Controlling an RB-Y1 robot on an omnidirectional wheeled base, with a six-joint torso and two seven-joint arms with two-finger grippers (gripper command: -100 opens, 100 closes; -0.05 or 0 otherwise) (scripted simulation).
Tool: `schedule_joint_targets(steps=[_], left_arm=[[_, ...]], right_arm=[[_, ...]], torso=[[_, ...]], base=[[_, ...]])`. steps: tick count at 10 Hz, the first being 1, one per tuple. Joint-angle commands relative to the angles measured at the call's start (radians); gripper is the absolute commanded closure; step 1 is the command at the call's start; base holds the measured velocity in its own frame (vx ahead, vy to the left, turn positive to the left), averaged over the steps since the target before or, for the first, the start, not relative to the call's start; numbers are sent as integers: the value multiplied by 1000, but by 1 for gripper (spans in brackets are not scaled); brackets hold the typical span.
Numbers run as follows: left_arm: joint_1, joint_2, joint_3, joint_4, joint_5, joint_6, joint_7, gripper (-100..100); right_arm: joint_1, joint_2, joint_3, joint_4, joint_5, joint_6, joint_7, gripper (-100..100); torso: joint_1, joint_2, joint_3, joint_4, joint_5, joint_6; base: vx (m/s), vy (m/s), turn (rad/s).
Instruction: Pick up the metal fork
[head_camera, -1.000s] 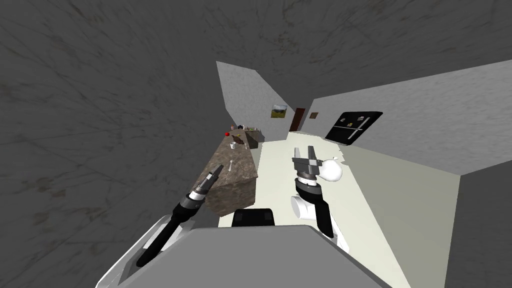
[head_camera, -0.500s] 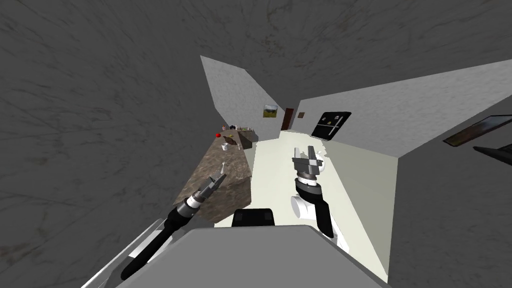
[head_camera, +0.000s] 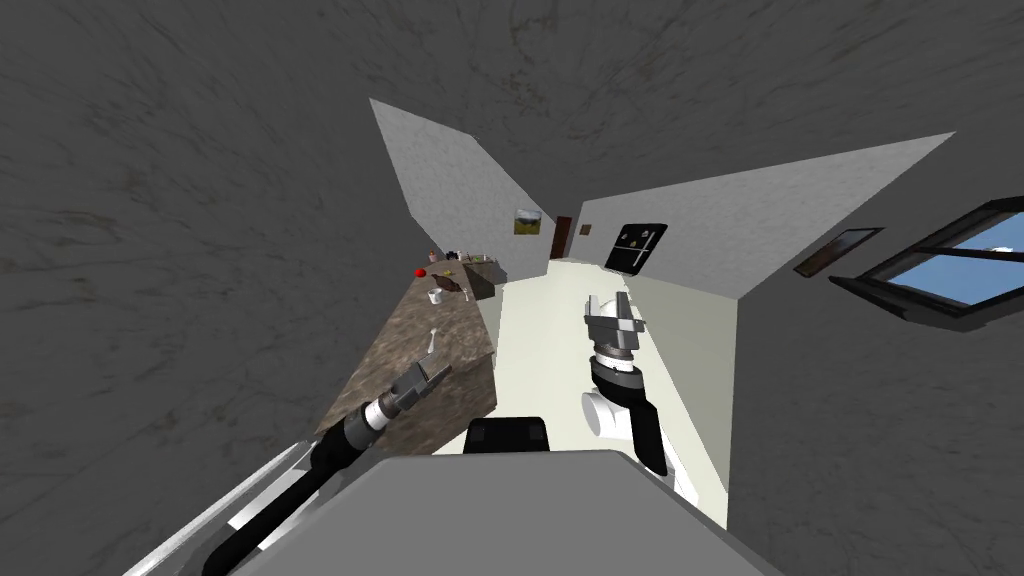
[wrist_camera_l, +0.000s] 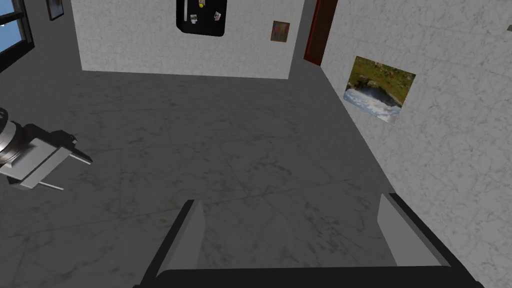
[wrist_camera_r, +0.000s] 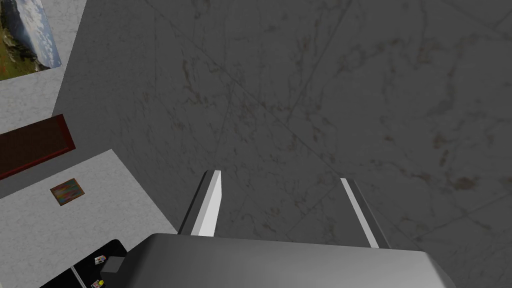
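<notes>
Fork (head_camera: 432, 338): a small pale sliver lying flat on the near end of the brown mottled counter (head_camera: 400, 350), left of centre. It is just beyond the tips of the left gripper (head_camera: 432, 372) and apart from them. A white cup (head_camera: 436, 296) stands farther along the same top.

Handling (judgement): light, stiff, thin, probably smooth and slippery. It lies flat on a hard top, so there is little edge to get under. Best hold is likely across the narrow handle near mid-length, coming from above with one blade on each side. I cannot tell which end carries the tines.

Jaws: left spread wide, with nothing between the fingers (wrist_camera_l: 192, 235). Right gripper (head_camera: 610, 300) is raised over the pale floor to the right, well apart from the counter, its fingers (wrist_camera_r: 210, 205) also spread with nothing between them.

Views: the head view gives the fork's place relative to the left gripper and the counter edge. The wrist views give the jaw gaps plainly. The left wrist view also shows the right gripper off to one side, blades parted.
</notes>
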Motion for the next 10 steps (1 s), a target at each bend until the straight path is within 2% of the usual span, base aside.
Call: schedule_joint_targets(steps=[1, 2, 3, 4, 5, 6, 7, 8, 9, 10], left_arm=[[20, 50, 3, 28, -48, -25, -34, -100], [20, 75, 3, 28, -48, -25, -34, -100], [36, 106, 5, 54, -91, -46, -62, -100], [36, 133, 5, 54, -91, -46, -62, -100], [54, 163, 7, 80, -133, -66, -91, -100], [54, 192, 7, 80, -134, -66, -91, -100], [71, 223, 9, 107, -177, -85, -120, -100], [71, 251, 9, 107, -177, -85, -120, -100], [89, 287, 13, 134, -215, -105, -148, -100], [89, 311, 13, 134, -219, -105, -148, -100]], right_arm=[[0, 0, 0, 0, 0, 0, 0, 0], [0, 0, 0, 0, 0, 0, 0, 0], [0, 0, 0, 0, 0, 0, 0, 0], [0, 0, 0, 0, 0, 0, 0, 0], [0, 0, 0, 0, 0, 0, 0, 0], [0, 0, 0, 0, 0, 0, 0, 0], [0, 0, 0, 0, 0, 0, 0, 0], [0, 0, 0, 0, 0, 0, 0, 0], [0, 0, 0, 0, 0, 0, 0, 0], [0, 0, 0, 0, 0, 0, 0, 0]], torso=[[0, 0, 0, 0, 0, 0], [0, 0, 0, 0, 0, 1], [0, 0, 0, 0, 0, 0], [0, 0, 0, 0, 0, 1], [0, 0, 0, 0, 0, 0], [0, 0, 0, 0, 0, 1], [0, 0, 0, 0, 0, 0], [0, 0, 0, 0, 0, 1], [1, 0, 0, 0, 0, 0], [0, 0, 0, 0, 0, 1]], base=[[-13, -24, -286], [-13, -13, -135], [-15, -21, -263], [-13, -14, -166], [-17, -20, -315], [-14, -11, -136], [-14, -20, -311], [-13, -11, -152], [-11, -19, -245], [-11, -11, -152]])
